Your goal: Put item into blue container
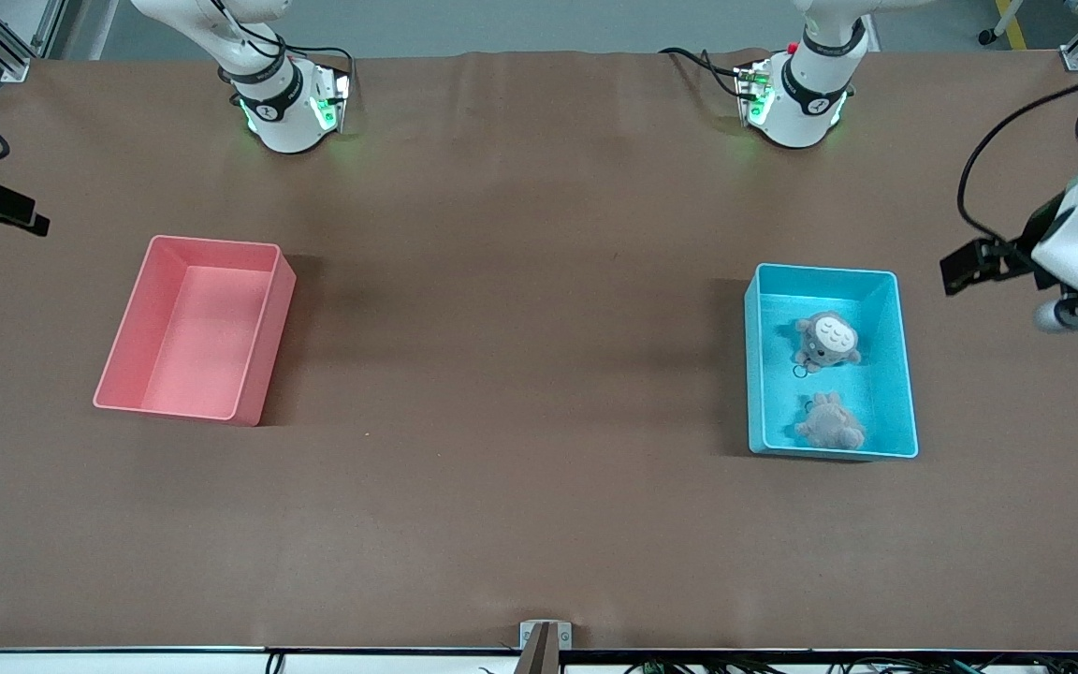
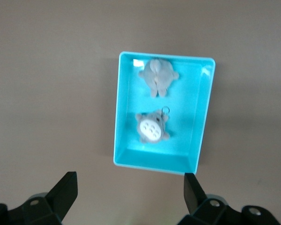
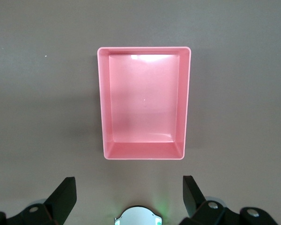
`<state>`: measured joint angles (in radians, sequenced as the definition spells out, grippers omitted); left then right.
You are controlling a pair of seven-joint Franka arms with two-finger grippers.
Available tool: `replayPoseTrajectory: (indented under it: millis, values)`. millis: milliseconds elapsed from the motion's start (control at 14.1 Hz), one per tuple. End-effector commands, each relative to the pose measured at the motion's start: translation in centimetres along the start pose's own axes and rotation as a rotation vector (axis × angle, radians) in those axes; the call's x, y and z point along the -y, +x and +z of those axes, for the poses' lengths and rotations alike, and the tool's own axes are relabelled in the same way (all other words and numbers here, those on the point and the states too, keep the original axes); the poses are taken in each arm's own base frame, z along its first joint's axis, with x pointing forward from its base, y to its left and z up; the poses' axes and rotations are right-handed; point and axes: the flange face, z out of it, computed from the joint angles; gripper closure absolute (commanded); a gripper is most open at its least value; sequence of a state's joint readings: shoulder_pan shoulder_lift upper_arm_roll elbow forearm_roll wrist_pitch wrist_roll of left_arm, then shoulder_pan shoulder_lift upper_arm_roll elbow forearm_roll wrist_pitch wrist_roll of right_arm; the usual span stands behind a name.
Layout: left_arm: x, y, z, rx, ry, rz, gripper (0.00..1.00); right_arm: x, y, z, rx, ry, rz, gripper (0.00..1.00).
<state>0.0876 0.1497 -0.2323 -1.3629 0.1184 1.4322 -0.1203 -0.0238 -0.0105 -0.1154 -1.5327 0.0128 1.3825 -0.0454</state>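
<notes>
Front view: blue container [image 1: 904, 365], at the left arm's end of the desk, holds two grey plush toys [image 1: 827, 340]; pink bin [image 1: 263, 342] empty. Left wrist view: left gripper [image 2: 131, 194] jaws wide, empty, above the container. Right wrist view: right gripper [image 3: 129, 194] likewise, waiting over the pink bin. Placement appears complete; nothing remains to grasp.

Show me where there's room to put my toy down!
The table is bare between the pink bin and the blue container. The pink bin holds nothing. The blue container is crowded: two plush toys, and.
</notes>
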Motion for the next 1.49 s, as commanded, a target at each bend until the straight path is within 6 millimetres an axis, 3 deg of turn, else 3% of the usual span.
replayPoseTrajectory:
  millis: [0,214,427,569,1139,1423]
  values:
    - [1.2,-2.7,-1.2,0.012,-0.057,0.023,0.00,0.1,-2.4,0.0,-0.014,0.007,-0.020,0.00]
    - [1.9,-5.6,-0.4,0.027,-0.078,0.006,0.00,-0.1,-3.3,-0.3,-0.024,-0.002,-0.031,0.00]
    - [1.3,-7.4,-0.1,0.000,-0.080,0.011,0.00,0.0,-4.2,-1.3,-0.044,-0.001,-0.047,0.00]
    - [0.5,-7.6,-0.1,-0.002,-0.073,0.007,0.00,0.1,-4.6,-2.2,-0.064,-0.001,-0.051,0.00]
    - [0.7,-7.3,-2.4,-0.054,-0.071,0.024,0.00,0.2,-4.8,-3.9,-0.096,0.003,-0.053,0.00]
    - [0.7,-6.6,-2.0,-0.043,-0.071,0.020,0.00,0.2,-5.0,-4.6,-0.104,0.007,-0.050,0.00]
